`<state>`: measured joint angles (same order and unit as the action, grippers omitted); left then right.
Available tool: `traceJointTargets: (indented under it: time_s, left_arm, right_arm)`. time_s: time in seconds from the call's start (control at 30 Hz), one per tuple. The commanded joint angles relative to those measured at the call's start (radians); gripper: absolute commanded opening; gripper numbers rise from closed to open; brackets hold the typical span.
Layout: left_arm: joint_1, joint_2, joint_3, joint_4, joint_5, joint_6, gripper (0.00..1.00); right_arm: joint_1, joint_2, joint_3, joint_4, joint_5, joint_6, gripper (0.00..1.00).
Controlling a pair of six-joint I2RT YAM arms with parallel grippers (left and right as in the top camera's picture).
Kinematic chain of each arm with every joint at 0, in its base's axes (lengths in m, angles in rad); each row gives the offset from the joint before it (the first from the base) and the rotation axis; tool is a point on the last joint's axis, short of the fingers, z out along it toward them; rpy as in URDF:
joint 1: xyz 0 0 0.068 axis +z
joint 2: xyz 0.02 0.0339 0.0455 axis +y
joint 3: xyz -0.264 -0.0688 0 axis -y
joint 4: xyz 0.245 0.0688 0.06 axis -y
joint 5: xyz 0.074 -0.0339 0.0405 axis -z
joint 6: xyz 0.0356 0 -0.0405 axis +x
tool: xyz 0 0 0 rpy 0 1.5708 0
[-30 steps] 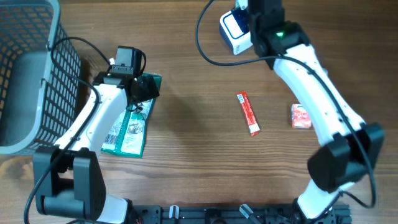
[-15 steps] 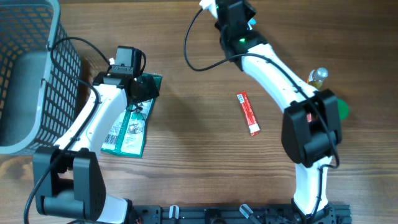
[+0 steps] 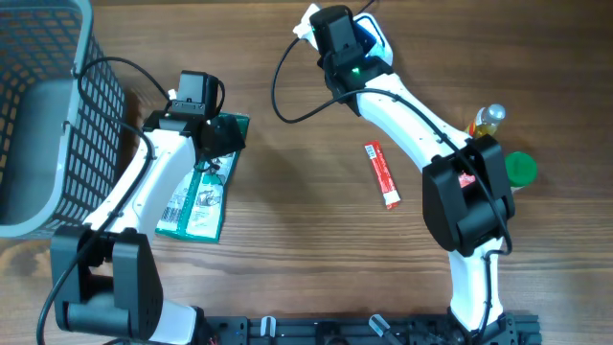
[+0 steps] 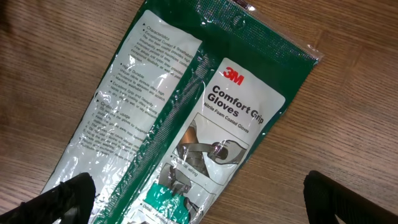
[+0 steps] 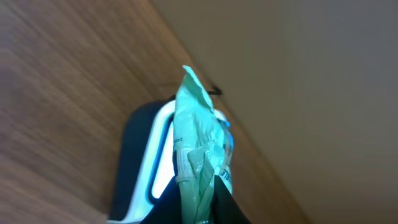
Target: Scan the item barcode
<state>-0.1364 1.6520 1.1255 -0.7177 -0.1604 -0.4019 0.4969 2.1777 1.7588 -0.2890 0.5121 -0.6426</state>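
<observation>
Right gripper (image 5: 200, 210) is clamping shut on a crinkled pale green packet (image 5: 198, 137), holding it upright at the far edge of the wooden table (image 3: 287, 240). Just behind the packet, a barcode scanner (image 5: 144, 165) with a dark body and a white rim is glowing blue. Whether packet and scanner are touching cannot be told.

Left gripper (image 4: 202, 202) is hanging with its jaws spread wide above a green pack of 3M Comfort Grip gloves (image 4: 205, 106), which is lying flat on the table. In the left wrist view, one dark fingertip (image 4: 68, 199) is showing at each lower corner.

A grey wire basket (image 3: 91, 115) is sitting at the far left corner, its grey floor showing. On the right, near the right arm's elbow, a small bottle (image 3: 488, 120) with yellowish contents and a silver cap is standing just beside a round green object (image 3: 520, 169). A red stick packet (image 3: 381, 174) is lying on bare wood between the two arms, well apart from the gloves.
</observation>
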Motion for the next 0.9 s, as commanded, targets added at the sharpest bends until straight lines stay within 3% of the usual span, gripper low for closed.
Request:
traceJointTargets:
  time_s: [0.0, 0.23, 0.43, 0.67, 0.77, 0.87]
  left_arm:
    - [0.004, -0.008, 0.008, 0.0, -0.013, 0.005, 1.0]
    - [0.004, -0.008, 0.008, 0.0, -0.013, 0.005, 1.0]
    - [0.004, -0.008, 0.008, 0.0, -0.013, 0.005, 1.0]
    - [0.004, -0.008, 0.008, 0.0, -0.013, 0.005, 1.0]
    - [0.004, -0.008, 0.008, 0.0, -0.013, 0.005, 1.0]
    - [0.004, -0.008, 0.008, 0.0, -0.013, 0.005, 1.0]
  right_arm:
    - [0.001, 0.024, 0.014, -0.015, -0.112, 0.098, 0.04]
    - [-0.001, 0.003, 0.015, -0.001, 0.011, 0.097, 0.04]
    - [-0.001, -0.17, 0.015, -0.07, 0.019, 0.156, 0.04]
    - [-0.014, -0.384, 0.015, -0.514, -0.409, 0.426, 0.04]
    - [-0.028, -0.397, 0.015, -0.747, -0.666, 0.444, 0.04]
    - [-0.034, -0.391, -0.002, -0.926, -0.78, 0.444, 0.04]
